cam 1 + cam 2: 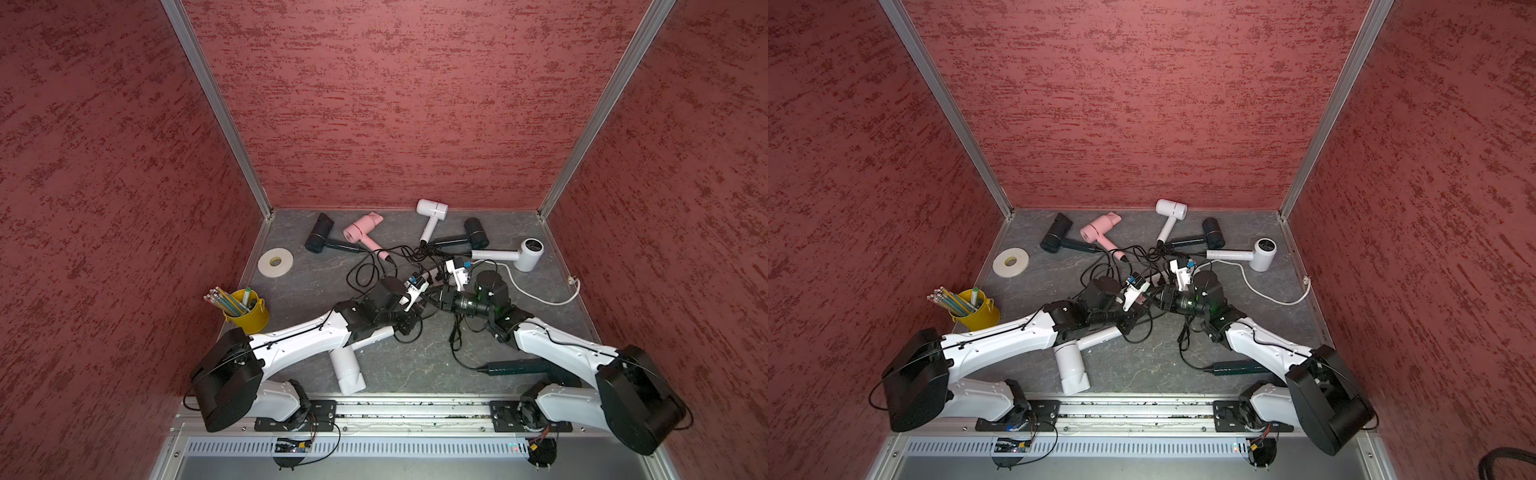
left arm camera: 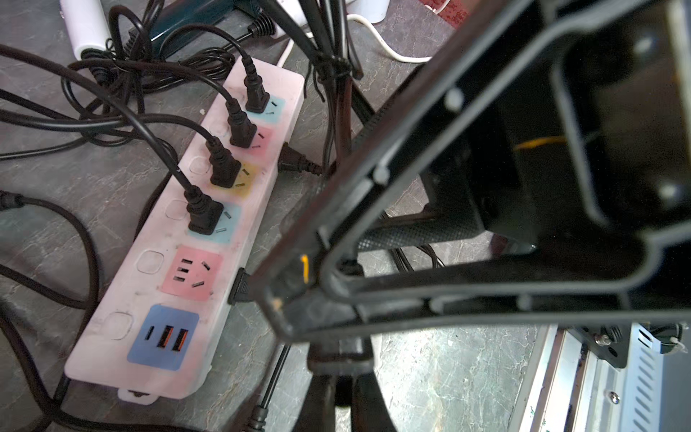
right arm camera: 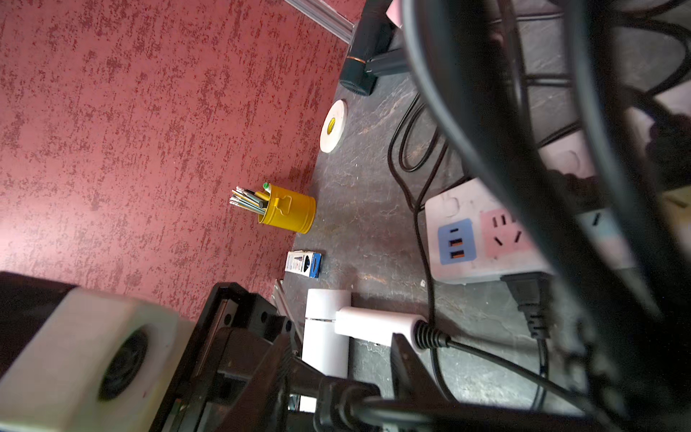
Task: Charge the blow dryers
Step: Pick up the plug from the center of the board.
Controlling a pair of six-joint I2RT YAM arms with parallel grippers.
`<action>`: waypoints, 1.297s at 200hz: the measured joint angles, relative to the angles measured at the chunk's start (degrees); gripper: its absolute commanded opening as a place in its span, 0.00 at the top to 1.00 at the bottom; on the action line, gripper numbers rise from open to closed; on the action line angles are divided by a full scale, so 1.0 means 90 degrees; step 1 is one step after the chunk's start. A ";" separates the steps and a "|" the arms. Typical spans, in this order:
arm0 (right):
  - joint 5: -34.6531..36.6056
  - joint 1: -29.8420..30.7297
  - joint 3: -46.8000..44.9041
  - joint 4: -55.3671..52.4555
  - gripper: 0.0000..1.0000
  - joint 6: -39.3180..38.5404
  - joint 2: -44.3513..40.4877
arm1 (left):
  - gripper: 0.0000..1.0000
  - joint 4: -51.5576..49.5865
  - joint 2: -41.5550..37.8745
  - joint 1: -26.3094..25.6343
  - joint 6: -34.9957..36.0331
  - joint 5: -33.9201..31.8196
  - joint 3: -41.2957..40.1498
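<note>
Several blow dryers lie on the grey floor: black (image 1: 319, 232), pink (image 1: 361, 228), white (image 1: 432, 210), black (image 1: 476, 232) and white (image 1: 528, 251) at the back, white (image 1: 349, 370) and dark green (image 1: 519, 368) in front. The power strip (image 2: 157, 284) carries several black plugs, and its pink socket (image 2: 192, 273) is free. My left gripper (image 2: 346, 370) is shut on a black plug (image 2: 340, 355) beside the strip. Facing it, my right gripper (image 3: 341, 337) has its fingers apart with a black cord end (image 3: 344, 407) between them. Both grippers meet mid-floor (image 1: 432, 303) over tangled cords.
A white tape roll (image 1: 275, 262) and a yellow cup of pencils (image 1: 247, 313) sit by the left wall. A small box (image 3: 303, 263) lies near the cup. The strip's white cable (image 1: 540, 291) curves toward the right wall. Black plugs (image 2: 241, 286) sit in the strip's side.
</note>
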 measured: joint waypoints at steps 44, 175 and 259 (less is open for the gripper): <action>-0.0134 -0.0002 0.0000 -0.0005 0.73 -0.0010 0.0046 | 1.00 -0.0036 -0.0010 -0.0063 0.0104 -0.0226 0.0000; -0.0481 -0.0012 -0.0117 0.0629 1.00 0.0070 0.0352 | 0.67 -0.0155 -0.0153 -0.0175 0.0223 -0.0364 0.0000; 0.0243 -0.0012 -0.0391 0.0617 1.00 -0.0289 -0.0189 | 0.00 0.0034 -0.0952 0.0355 -0.0372 0.0357 0.0010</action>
